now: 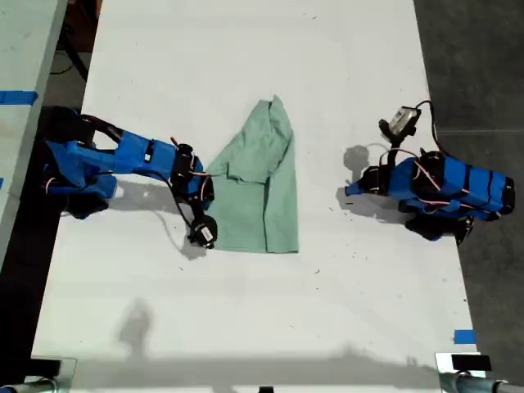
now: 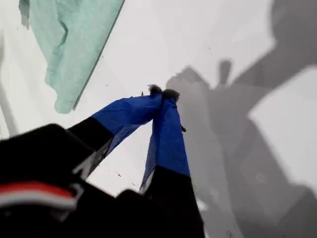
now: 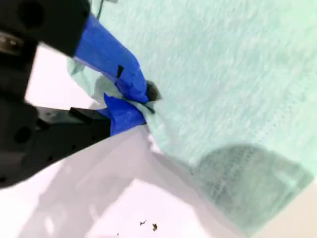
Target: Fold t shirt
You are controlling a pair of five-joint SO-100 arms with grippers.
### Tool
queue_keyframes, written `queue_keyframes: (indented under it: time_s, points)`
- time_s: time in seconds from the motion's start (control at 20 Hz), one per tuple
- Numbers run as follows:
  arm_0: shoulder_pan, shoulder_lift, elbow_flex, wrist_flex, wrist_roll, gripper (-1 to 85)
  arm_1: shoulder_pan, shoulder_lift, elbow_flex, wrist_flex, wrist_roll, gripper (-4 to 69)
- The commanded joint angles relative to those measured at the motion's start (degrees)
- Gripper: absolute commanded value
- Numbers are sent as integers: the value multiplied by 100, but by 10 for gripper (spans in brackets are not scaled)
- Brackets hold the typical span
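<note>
The t shirt (image 1: 264, 184) is pale mint-green and lies partly folded, in a rough triangle, in the middle of the white table (image 1: 246, 57). My second gripper (image 1: 205, 188) comes in from the exterior view's left and sits at the shirt's near edge. In the second wrist view its blue fingers (image 3: 119, 69) are shut on a fold of the t shirt (image 3: 228, 74). My first gripper (image 1: 350, 191) rests at the exterior view's right, apart from the shirt. Its fingertips (image 2: 171, 94) touch with nothing between them, and the t shirt (image 2: 74, 39) lies off ahead of it.
Blue tape marks lie on a neighbouring table at the exterior view's left (image 1: 16, 97) and near the white table's front right corner (image 1: 464, 336). Dark floor (image 1: 475, 57) borders the table on the exterior view's right. A wrist camera (image 1: 205, 235) hangs beside the shirt's lower edge.
</note>
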Motion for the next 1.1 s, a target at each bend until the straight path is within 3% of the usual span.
queue_keyframes:
  time_s: [0.0,0.2,0.55,1.05]
  points:
    - [-44,158,-369,606,79,-1,-62,79,325,-9,-53,-15]
    - [167,888,-1178,1415,360,-1,-62,79,325,-9,-53,-15]
    - [316,1459,-1986,1433,888,-1,-53,79,325,-9,-79,-15]
    - [-352,387,-2575,-650,2320,12,-53,79,325,-18,-105,-15]
